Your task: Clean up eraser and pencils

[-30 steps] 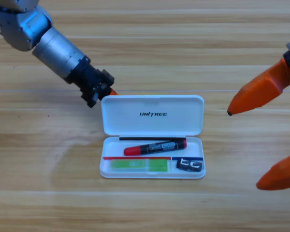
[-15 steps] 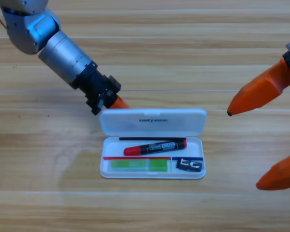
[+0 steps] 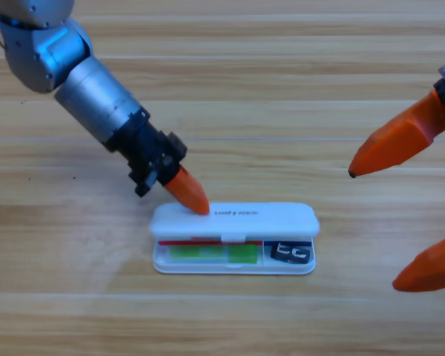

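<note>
Lid (image 3: 233, 217) swung down since earlier, half-covering case; left pincer (image 3: 196, 204) on it, grip unreadable; right pincer (image 3: 389, 222) agape at edge.

white case (image 3: 267, 215), green item (image 3: 208, 254) — black eraser (image 3: 291, 253)
</note>
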Controlling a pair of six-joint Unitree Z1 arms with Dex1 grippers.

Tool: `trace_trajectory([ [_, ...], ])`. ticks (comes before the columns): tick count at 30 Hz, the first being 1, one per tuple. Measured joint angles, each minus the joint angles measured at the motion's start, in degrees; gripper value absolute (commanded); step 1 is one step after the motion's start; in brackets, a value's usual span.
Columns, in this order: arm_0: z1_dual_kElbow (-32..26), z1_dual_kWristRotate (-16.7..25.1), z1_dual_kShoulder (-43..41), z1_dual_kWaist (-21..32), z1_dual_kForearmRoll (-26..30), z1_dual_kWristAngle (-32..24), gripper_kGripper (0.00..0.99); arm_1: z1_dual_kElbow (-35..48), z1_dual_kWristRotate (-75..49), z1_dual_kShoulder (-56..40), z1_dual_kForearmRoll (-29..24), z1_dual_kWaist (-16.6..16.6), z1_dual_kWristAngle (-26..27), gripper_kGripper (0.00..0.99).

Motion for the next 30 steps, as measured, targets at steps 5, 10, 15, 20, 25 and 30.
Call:
trace_trajectory([
  [5, 3.4, -0.3, -1.1, -1.5, -2.9, 0.0, 0.0, 0.0, 0.0, 0.0, 0.0, 0.0, 0.0, 0.957],
  [10, 5.4, -1.3, -1.5, -2.5, -5.2, 0.6, 0.0, 0.0, 0.0, 0.0, 0.0, 0.0, 0.0, 0.959],
  [15, 6.4, -1.5, -1.5, -3.2, -6.4, 1.7, 0.0, 0.0, 0.0, 0.0, 0.0, 0.0, 0.0, 0.959],
  [20, 8.2, -2.2, -2.0, -3.7, -8.7, 2.1, 0.0, 0.0, 0.0, 0.0, 0.0, 0.0, 0.0, 0.959],
  [25, 9.5, -2.6, -2.3, -3.8, -10.8, 2.5, 0.0, 0.0, 0.0, 0.0, 0.0, 0.0, 0.0, 0.957],
  [30, 10.2, -2.9, -2.4, -3.8, -11.6, 2.6, 0.0, 0.0, 0.0, 0.0, 0.0, 0.0, 0.0, 0.957],
])
